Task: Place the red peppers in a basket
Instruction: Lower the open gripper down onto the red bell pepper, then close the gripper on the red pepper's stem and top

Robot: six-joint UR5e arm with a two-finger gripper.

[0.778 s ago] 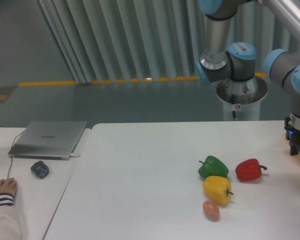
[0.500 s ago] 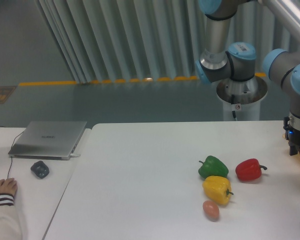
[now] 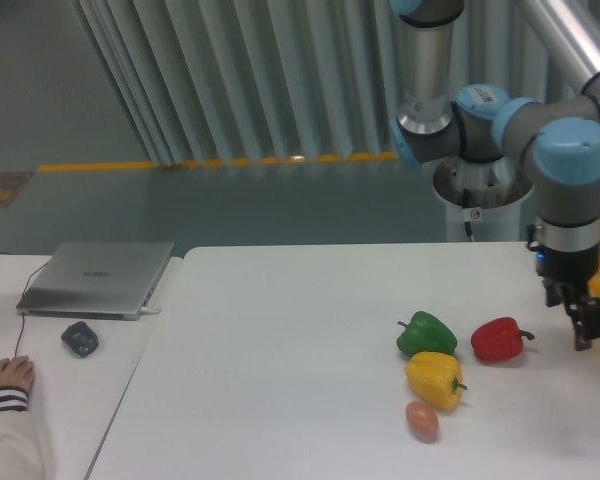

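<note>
While beside the red pepper [image 3: 498, 339], gripper [image 3: 583, 325] empty, opening unclear.

Silver tubular arm [image 3: 427, 60] with light-blue joint caps and a black pincer [image 3: 583, 322].

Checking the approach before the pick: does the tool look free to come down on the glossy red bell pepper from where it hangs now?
Probably yes. The tool hangs just right of the glossy red bell pepper, nothing between them. The green pepper sits apart on its far side, leaving room around it.
</note>
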